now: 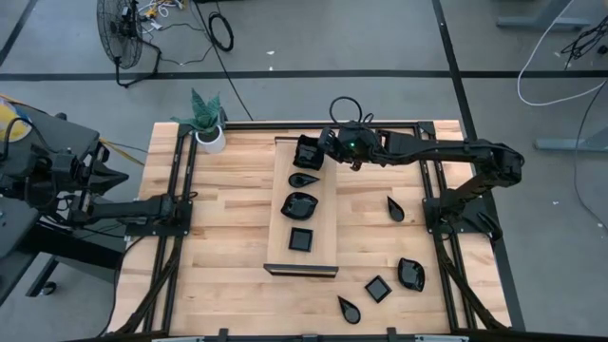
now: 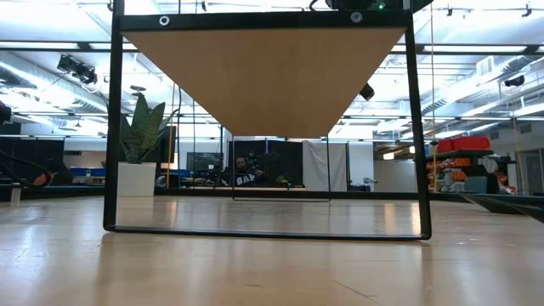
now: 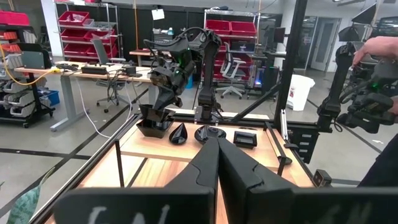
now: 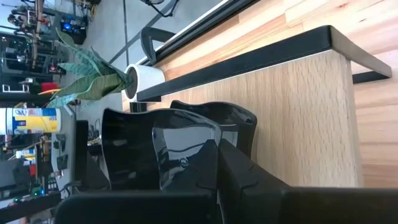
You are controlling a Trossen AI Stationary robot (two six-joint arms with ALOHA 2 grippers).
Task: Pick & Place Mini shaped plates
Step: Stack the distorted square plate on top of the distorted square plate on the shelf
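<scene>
Pale butcher-block counter (image 1: 228, 237) fills mid-frame. Right claw (image 1: 323, 148) clamped on the rim of a wavy-rimmed black dish (image 1: 308, 152) at the wooden board's (image 1: 323, 249) upper end, centre frame. Risk: glossy rim slipping, or dish knocking the teardrop plate (image 1: 304, 179) just below. Left claw (image 3: 217, 163), pressed together, waits at left.

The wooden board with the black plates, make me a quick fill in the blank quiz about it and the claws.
1. The right claw is shut on a wavy-rimmed black plate at the board's end nearest the ____.
2. Counting the held one, ____ plates are at the board.
3. ____ more black plates lie on the bare table, on the right arm's side.
4. The left claw, waiting at the table's left edge, is ____.

Missing words: plant; four; four; shut
</scene>
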